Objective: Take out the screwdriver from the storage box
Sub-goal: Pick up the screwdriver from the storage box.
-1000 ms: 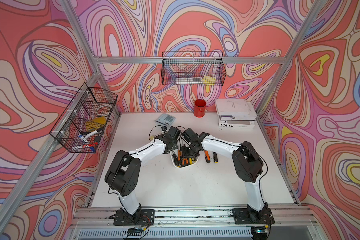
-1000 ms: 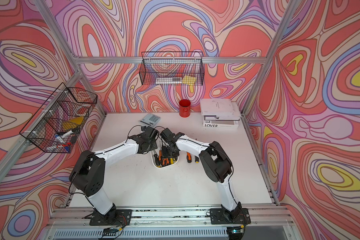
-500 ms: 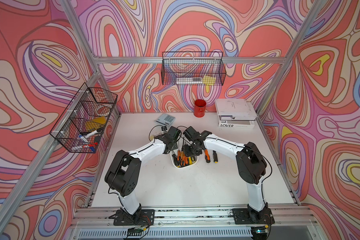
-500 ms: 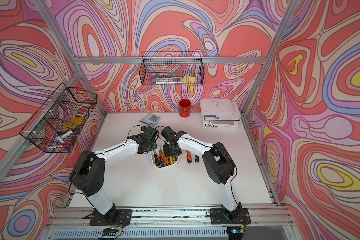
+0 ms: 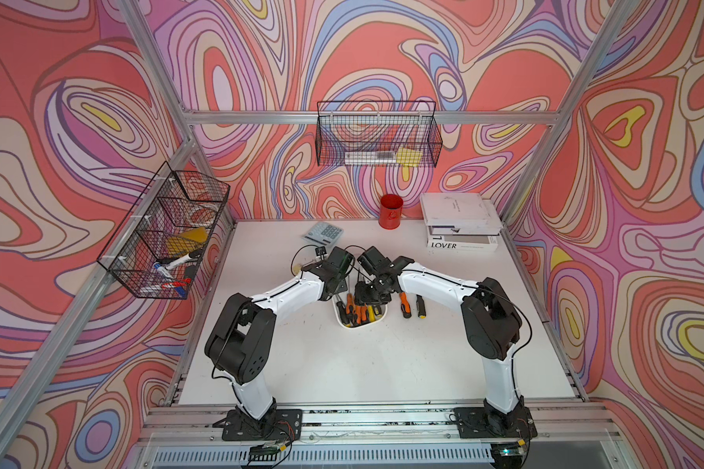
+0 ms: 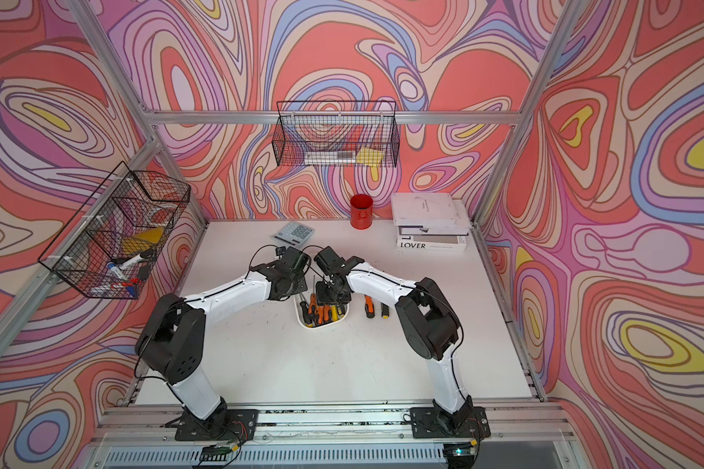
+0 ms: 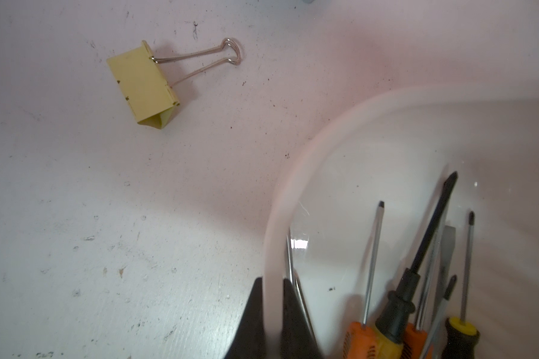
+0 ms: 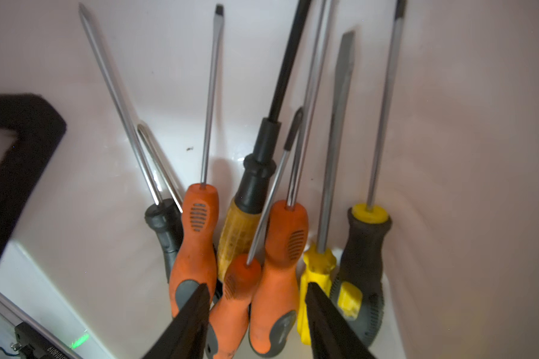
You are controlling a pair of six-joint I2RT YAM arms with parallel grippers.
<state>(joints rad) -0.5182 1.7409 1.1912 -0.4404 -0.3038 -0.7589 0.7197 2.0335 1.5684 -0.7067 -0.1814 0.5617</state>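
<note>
Carefully now: right claw poised over the handles, left claw pinning the tray

Right gripper (image 8: 256, 287) is released, its jaws apart around two handles that touch each other: the short orange screwdriver (image 8: 240, 279) and the larger orange screwdriver (image 8: 280, 264). Neither jaw visibly presses on either. Left gripper (image 7: 271, 281) is clenched on the rim of the storage box (image 7: 293, 174), one finger inside and one outside, steadying it.

To do this pick well, I judge the right claw should close on one handle only. The short one lies on top and looks the freer choice. Closing across both risks dragging a neighbour along, and the crossed shafts could snag, so a slow, straight lift suits.

All the task's screwdrivers inside the white tray point their tips toward 12 o'clock, with the handles bunched at its 6 o'clock end. Next to the orange pair lie a yellow flathead (image 8: 319, 267) and a black-and-yellow screwdriver (image 8: 364, 248). Two loose screwdrivers (image 5: 404, 304) lie on the table (image 5: 342, 365) at the tray's 3 o'clock. A yellow binder clip (image 7: 143, 84) lies near the tray. The side wire basket (image 5: 163, 235), at the table's 9 o'clock, holds markers.
</note>
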